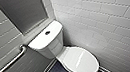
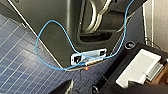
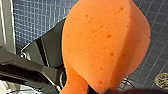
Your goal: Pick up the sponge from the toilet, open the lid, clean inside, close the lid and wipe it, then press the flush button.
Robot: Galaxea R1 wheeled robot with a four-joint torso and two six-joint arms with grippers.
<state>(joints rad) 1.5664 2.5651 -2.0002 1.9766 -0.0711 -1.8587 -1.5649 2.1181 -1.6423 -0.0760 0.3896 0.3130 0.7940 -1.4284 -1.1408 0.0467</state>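
The right jaws seem to pinch the sponge (image 3: 105,42) at its narrow end, though the grip itself is hard to make out. The sponge hangs over the dark tiled floor (image 3: 37,20), off the toilet (image 1: 47,45), so step 1 looks done. The lid (image 1: 81,61) lies shut, near and right of the flush button (image 1: 47,32). Step 2, I judge, calls for catching the lid's near rim and lifting it.

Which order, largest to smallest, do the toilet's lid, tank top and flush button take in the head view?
1. White glossy oval plastic lid, clearly first.
2. Flat white rounded tank top.
3. Small round dark flush button, clearly smallest.
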